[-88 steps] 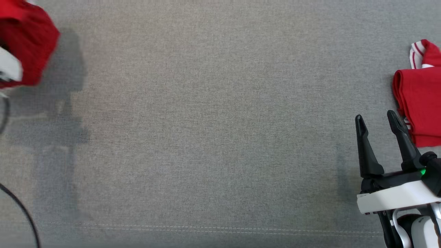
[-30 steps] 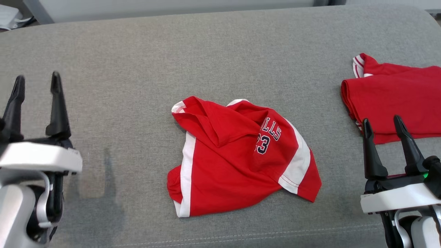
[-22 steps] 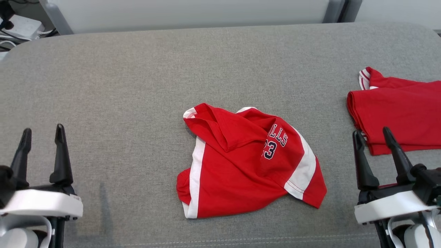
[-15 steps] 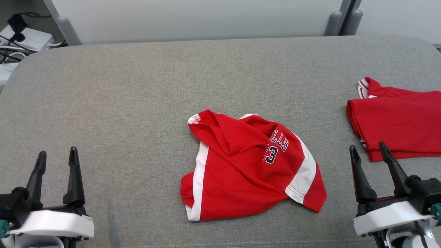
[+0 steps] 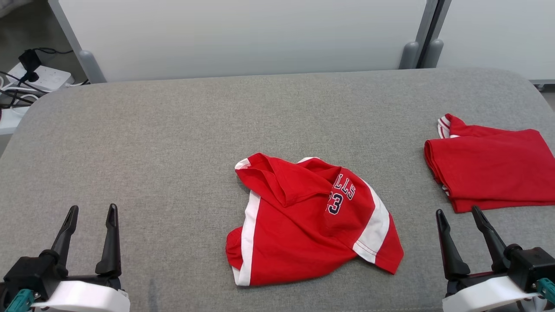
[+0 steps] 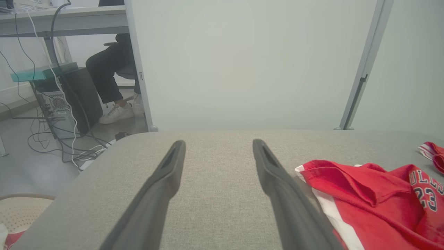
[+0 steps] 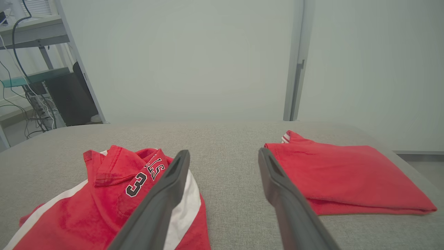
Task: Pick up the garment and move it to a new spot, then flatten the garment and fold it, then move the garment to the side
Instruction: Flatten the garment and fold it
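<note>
The crumpled red jersey lies in the middle of the grey bench, apart from a folded red garment at the right, flanked by the left gripper and right gripper, fingers spread wide, empty.

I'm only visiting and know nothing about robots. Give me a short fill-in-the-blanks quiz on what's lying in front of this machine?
The crumpled red jersey bears the number ___.
The folded red garment lies on the robot's ___ side.
Both pairs of jaws stand ___, holding nothing.
Missing words: 23; right; open.
</note>
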`<state>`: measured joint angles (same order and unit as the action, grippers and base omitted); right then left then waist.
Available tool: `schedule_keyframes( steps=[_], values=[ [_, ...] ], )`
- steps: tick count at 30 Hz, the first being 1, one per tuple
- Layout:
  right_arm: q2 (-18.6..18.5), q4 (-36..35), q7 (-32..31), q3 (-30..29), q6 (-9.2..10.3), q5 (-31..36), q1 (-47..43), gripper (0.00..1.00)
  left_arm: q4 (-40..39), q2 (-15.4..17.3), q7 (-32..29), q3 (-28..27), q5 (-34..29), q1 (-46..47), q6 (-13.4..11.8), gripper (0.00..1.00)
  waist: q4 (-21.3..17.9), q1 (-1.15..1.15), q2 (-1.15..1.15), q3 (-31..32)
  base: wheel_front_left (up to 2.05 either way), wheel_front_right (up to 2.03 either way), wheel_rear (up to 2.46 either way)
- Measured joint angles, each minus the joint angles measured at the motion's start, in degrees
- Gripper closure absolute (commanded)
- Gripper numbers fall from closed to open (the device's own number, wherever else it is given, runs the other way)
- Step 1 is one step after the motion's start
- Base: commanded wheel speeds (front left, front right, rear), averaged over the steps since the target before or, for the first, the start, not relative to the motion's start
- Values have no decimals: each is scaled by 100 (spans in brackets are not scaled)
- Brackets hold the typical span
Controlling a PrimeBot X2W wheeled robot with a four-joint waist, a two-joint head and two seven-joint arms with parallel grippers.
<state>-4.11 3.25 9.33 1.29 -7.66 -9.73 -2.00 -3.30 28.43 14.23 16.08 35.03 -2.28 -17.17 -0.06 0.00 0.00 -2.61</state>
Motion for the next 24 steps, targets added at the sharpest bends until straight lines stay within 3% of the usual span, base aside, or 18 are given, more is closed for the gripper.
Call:
schedule_keyframes(
  steps=[19, 24],
  values=[
    [26, -88, -121, -75, 1, 15, -61, 0, 32, -211, 1, -118, -176, 3, 99, 0, 54, 0, 0, -86, 0, 0, 0],
    [-179, -29, -241, 70, 1, 9, 315, 0, -27, -249, 1, -113, -253, 31, 102, 0, 178, 0, 0, -196, 0, 0, 0]
  ],
)
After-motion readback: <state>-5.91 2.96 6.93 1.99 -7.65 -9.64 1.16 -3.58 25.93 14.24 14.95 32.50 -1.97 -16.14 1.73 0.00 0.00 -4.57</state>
